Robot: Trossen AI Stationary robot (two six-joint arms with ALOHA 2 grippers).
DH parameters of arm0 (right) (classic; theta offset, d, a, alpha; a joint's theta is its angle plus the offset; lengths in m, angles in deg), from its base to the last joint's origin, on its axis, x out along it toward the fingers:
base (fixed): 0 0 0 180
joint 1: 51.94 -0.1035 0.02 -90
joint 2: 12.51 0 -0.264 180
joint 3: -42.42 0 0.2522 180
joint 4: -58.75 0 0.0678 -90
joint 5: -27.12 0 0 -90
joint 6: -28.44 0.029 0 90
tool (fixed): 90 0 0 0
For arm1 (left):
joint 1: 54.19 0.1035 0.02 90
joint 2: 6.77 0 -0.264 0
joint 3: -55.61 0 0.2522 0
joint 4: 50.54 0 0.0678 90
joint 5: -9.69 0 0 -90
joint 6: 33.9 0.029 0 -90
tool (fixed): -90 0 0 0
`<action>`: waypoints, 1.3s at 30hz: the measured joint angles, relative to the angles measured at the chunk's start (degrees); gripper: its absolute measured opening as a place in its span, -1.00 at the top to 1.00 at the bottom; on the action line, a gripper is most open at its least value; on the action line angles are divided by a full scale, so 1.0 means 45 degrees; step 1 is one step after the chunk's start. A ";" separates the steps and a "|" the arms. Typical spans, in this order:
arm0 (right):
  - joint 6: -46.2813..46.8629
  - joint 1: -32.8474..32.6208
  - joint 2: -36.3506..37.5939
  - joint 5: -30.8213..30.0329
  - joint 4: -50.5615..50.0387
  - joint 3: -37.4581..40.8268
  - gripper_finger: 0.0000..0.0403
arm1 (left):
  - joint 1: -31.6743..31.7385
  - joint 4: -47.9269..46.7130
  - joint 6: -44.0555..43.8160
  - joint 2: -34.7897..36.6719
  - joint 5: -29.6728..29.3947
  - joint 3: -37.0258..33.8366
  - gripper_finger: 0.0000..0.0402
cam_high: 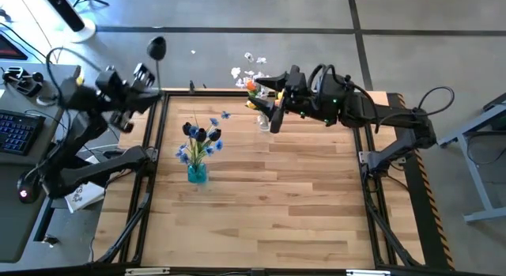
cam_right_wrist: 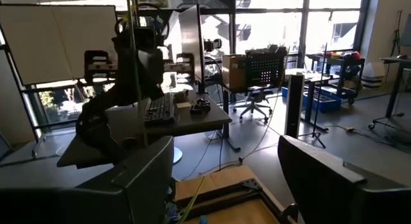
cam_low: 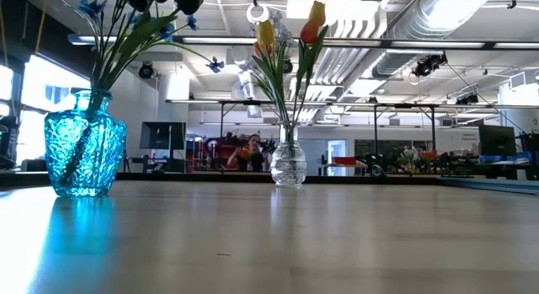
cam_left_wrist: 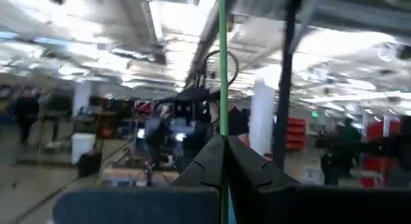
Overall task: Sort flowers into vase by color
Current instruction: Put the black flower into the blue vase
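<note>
The left hand hung over the bench's far left corner, clenched on the thin green stem of a dark purple tulip whose head poked out past the bench edge, above the floor. In the left wrist view the stem ran straight up from between the two dark fingers.

The right hand reached across the far edge of the bench with its fingers spread wide and nothing between them, just beside the clear glass vase. That vase held a yellow tulip and an orange-red tulip, upright, with white sprigs near them.

The blue glass vase stood well apart, nearer the left side, carrying small blue blossoms and dark purple heads.

A desk with a keyboard sat off the left edge, and people showed in the room behind.
</note>
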 joint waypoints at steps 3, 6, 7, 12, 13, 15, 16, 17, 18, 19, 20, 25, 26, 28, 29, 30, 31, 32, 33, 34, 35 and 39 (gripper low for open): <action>-0.0405 0.0038 0.0036 0.0192 -0.0166 0.0000 -0.30 | -0.0281 -0.1626 -0.0107 0.2006 -0.1717 -0.0676 1.00; -0.0543 0.0253 0.0109 0.1061 -0.0410 0.0000 -0.23 | -0.0457 -0.3596 -0.0093 0.4139 -0.3485 -0.1062 1.00; -0.0544 0.0361 0.0146 0.1424 -0.0501 0.0000 -0.21 | -0.0465 -0.4389 -0.0094 0.4752 -0.4074 -0.1168 1.00; -0.0445 0.0771 0.0489 0.2697 -0.1410 0.0000 -0.09 | -0.0068 -0.7353 -0.0935 0.7205 -0.6884 -0.2098 1.00; -0.0445 0.0802 0.0581 0.2831 -0.1525 0.0000 -0.07 | 0.0069 -0.7327 -0.1015 0.7598 -0.7101 -0.2376 1.00; -0.0448 0.0798 0.0781 0.2888 -0.1910 0.0000 -0.03 | 0.0492 -0.6954 -0.1471 0.7992 -0.7260 -0.3029 1.00; -0.0447 0.0791 0.0895 0.2907 -0.2004 0.0000 -0.01 | 0.0741 -0.6609 -0.1779 0.7970 -0.7067 -0.3316 1.00; -0.0449 0.0782 0.0976 0.2907 -0.2133 0.0000 0.01 | 0.0990 -0.6503 -0.2022 0.7936 -0.6668 -0.3538 1.00; -0.0451 0.0779 0.1060 0.2929 -0.2184 0.0000 0.02 | 0.1244 -0.6002 -0.2082 0.7857 -0.6353 -0.3782 1.00; -0.0453 0.0782 0.1141 0.2910 -0.2216 0.0000 0.03 | 0.1505 -0.5177 -0.2102 0.7766 -0.6138 -0.4012 1.00; -0.0456 0.0782 0.1183 0.2918 -0.2257 0.0000 0.04 | 0.1775 -0.4465 -0.2191 0.7729 -0.6027 -0.4306 1.00; -0.0445 0.0787 0.1401 0.2871 -0.2296 -0.0005 0.07 | 0.2577 -0.1839 -0.3296 0.7982 -0.5655 -0.5782 1.00; -0.0449 0.0787 0.1419 0.2871 -0.2336 -0.0005 0.07 | 0.2642 -0.1416 -0.3423 0.7988 -0.5652 -0.5915 1.00; -0.0442 0.0787 0.1433 0.2870 -0.2320 -0.0005 0.07 | 0.2720 -0.1007 -0.3612 0.7971 -0.5631 -0.6305 1.00; -0.0440 0.0787 0.1433 0.2859 -0.2296 -0.0005 0.07 | 0.2720 -0.0577 -0.3632 0.7883 -0.5653 -0.6523 1.00; -0.0440 0.0785 0.1433 0.2857 -0.2289 -0.0005 0.07 | 0.2715 -0.0108 -0.3643 0.7851 -0.5682 -0.6732 1.00; -0.0442 0.0787 0.1433 0.2824 -0.2275 -0.0005 0.07 | 0.2714 0.0162 -0.3636 0.7861 -0.5805 -0.6891 1.00; -0.0432 0.0797 0.1433 0.2769 -0.2273 -0.0005 0.07 | 0.2684 0.0323 -0.3570 0.7875 -0.5900 -0.7015 1.00; -0.0435 0.0847 0.1433 0.2761 -0.2260 -0.0005 0.07 | 0.2649 0.0337 -0.3408 0.7875 -0.5954 -0.7121 1.00; -0.0435 0.0869 0.1433 0.2759 -0.2238 -0.0005 0.07 | 0.2610 0.0309 -0.3267 0.7875 -0.5900 -0.7288 1.00; -0.0429 0.0898 0.1433 0.2753 -0.2184 -0.0005 0.07 | 0.2556 0.0226 -0.3102 0.7815 -0.5913 -0.7487 1.00; -0.0401 0.1100 0.1433 0.2667 -0.2012 -0.0005 0.07 | 0.2211 0.0361 -0.1535 0.7077 -0.6692 -0.7794 1.00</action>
